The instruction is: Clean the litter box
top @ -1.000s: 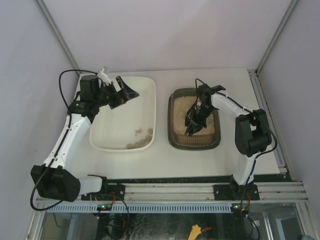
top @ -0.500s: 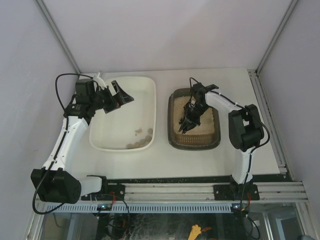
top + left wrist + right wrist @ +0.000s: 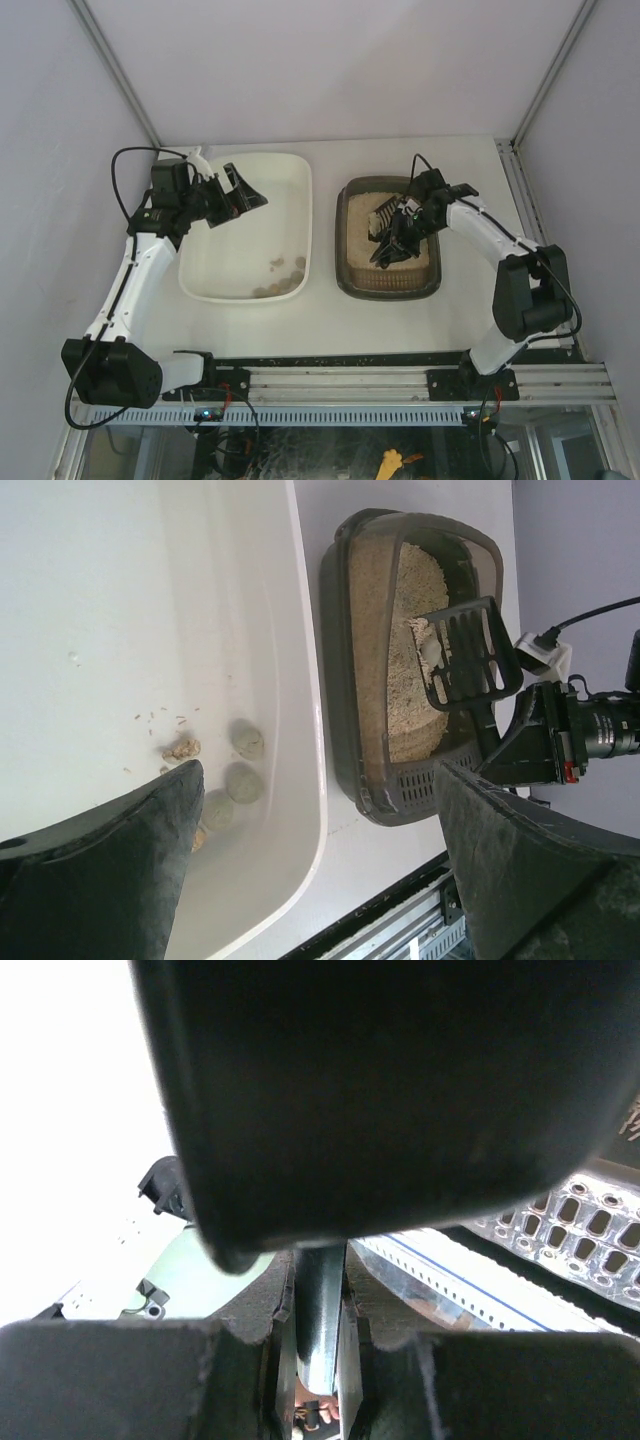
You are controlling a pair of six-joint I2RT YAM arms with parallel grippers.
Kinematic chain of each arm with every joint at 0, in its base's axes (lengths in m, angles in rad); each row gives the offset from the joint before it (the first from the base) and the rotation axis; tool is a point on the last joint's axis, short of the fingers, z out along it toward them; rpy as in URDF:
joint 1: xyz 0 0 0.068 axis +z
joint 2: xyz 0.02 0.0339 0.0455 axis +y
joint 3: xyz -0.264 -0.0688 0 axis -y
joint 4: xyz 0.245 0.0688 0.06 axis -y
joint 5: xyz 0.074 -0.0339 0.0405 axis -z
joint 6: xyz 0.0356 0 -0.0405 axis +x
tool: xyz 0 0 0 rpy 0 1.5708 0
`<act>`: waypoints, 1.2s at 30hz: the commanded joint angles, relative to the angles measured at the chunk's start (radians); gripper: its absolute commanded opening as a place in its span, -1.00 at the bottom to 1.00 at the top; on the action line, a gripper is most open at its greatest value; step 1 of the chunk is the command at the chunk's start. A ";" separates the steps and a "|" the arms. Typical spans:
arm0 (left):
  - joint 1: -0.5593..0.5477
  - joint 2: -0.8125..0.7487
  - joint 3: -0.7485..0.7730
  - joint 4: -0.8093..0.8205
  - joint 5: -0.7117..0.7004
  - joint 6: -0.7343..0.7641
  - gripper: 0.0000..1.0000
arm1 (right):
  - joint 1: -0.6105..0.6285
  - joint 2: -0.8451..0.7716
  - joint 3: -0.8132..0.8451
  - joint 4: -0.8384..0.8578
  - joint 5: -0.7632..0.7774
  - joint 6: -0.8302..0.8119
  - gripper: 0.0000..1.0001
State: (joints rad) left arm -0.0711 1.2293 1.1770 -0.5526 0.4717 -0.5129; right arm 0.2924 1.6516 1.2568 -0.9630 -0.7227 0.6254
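Fingers (image 3: 250,1360) of the right gripper (image 3: 398,240) pressed shut on the thin handle (image 3: 320,1330) of the black slotted plastic scoop (image 3: 468,655), above the small dark grey-brown translucent rectangular litter box (image 3: 345,275). Slotted blade pointing far-left over the beige sandy litter (image 3: 385,610), with a pale lump (image 3: 428,648) at its edge. Litter box directly beneath those fingers, standing on the white table (image 3: 330,325) right of centre.

Fingers (image 3: 110,870) of the left gripper (image 3: 240,192) spread wide, holding nothing, hovering over the far left end of the large cream-white plastic tub (image 3: 307,230). Litter box well apart from them, off to the right, just beside the tub's right wall without touching it. Several greyish round clumps (image 3: 238,760) in the tub's near right corner.
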 commanded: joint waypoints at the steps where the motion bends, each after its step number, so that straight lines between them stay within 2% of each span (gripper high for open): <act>1: 0.004 -0.028 -0.006 0.002 -0.021 0.023 0.99 | -0.012 -0.062 -0.080 0.117 -0.071 0.018 -1.00; 5: 0.005 -0.039 0.025 -0.060 -0.052 0.085 0.99 | -0.040 -0.139 -0.219 0.292 -0.106 0.046 -1.00; 10: 0.005 -0.059 0.074 -0.185 -0.124 0.198 0.99 | -0.070 -0.337 -0.523 0.785 -0.135 0.181 -1.00; 13: 0.004 -0.071 0.091 -0.244 -0.190 0.266 1.00 | -0.075 -0.433 -0.626 0.984 -0.133 0.187 -1.00; 17: 0.004 -0.077 0.096 -0.304 -0.295 0.351 1.00 | -0.091 -0.516 -0.752 1.284 -0.203 0.250 -1.00; 19: 0.004 -0.077 0.092 -0.323 -0.341 0.362 1.00 | -0.115 -0.504 -0.837 1.520 -0.274 0.362 -1.00; 23: 0.004 -0.088 0.064 -0.347 -0.372 0.376 0.99 | -0.184 -0.391 -1.037 2.155 -0.301 0.675 -1.00; 24: 0.004 -0.095 0.051 -0.346 -0.381 0.375 0.99 | -0.183 -0.361 -1.066 2.221 -0.296 0.699 -1.00; 28: 0.004 -0.111 0.015 -0.338 -0.406 0.357 0.99 | -0.073 -0.262 -1.070 2.262 -0.309 0.659 -1.00; 33: 0.004 -0.149 -0.027 -0.316 -0.423 0.346 0.99 | -0.152 -0.225 -1.127 2.434 -0.300 0.727 -1.00; 36: 0.004 -0.169 -0.047 -0.307 -0.439 0.347 0.99 | -0.127 -0.228 -1.115 2.419 -0.298 0.727 -1.00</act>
State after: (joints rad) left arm -0.0704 1.1053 1.1664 -0.8951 0.0685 -0.1726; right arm 0.1539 1.4227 0.1341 1.2819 -1.0225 1.3178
